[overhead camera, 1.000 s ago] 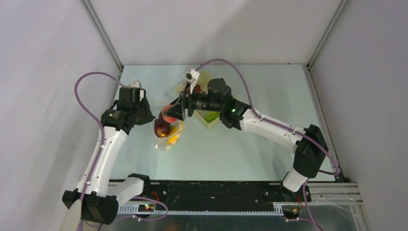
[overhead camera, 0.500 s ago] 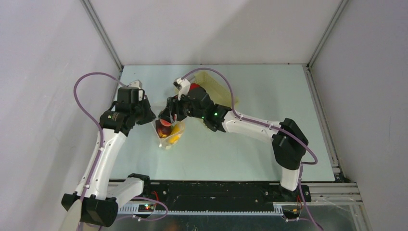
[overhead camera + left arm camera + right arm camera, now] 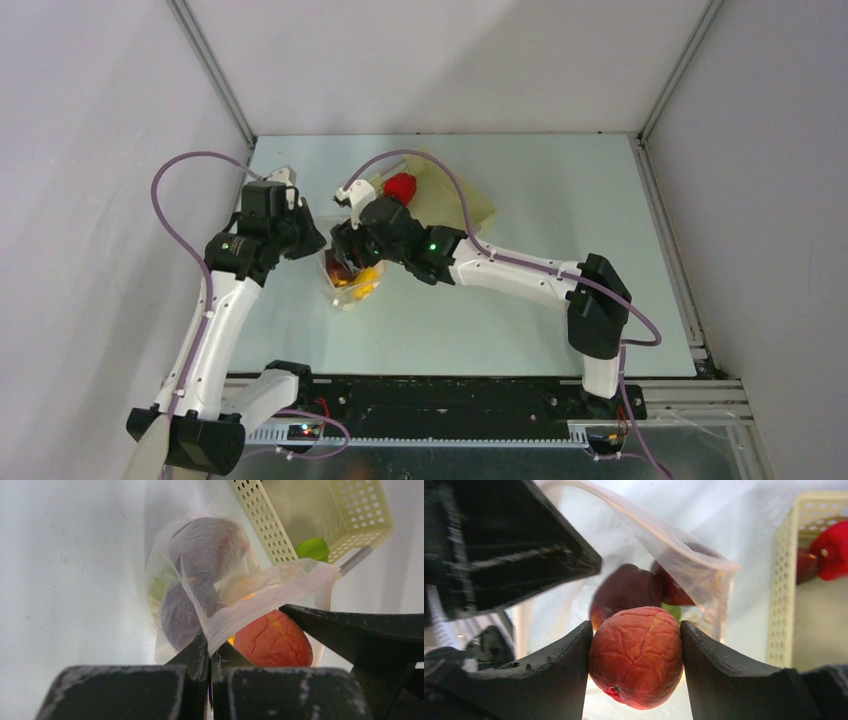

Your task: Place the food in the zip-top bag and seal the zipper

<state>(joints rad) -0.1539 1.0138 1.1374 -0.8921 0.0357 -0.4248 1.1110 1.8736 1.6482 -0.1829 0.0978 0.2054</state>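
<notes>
My left gripper [image 3: 210,652] is shut on the rim of the clear zip-top bag [image 3: 260,597] and holds its mouth up; it also shows in the top view [image 3: 312,243]. The bag [image 3: 352,283] holds dark purple, green and yellow-orange food [image 3: 200,555]. My right gripper [image 3: 636,652] is shut on a wrinkled red-orange fruit [image 3: 636,655] right at the bag's open mouth [image 3: 684,555]. That fruit also shows in the left wrist view [image 3: 272,640]. In the top view the right gripper [image 3: 345,255] sits over the bag.
The pale yellow latticed basket [image 3: 470,205] stands behind the bag, with a red piece [image 3: 401,187] and a green piece [image 3: 314,547] in it. The right arm reaches across the middle of the table. Side walls enclose the workspace.
My right gripper has carried the red-orange fruit left and down from beside the basket to the bag's mouth. The left gripper has kept holding the bag's rim.
</notes>
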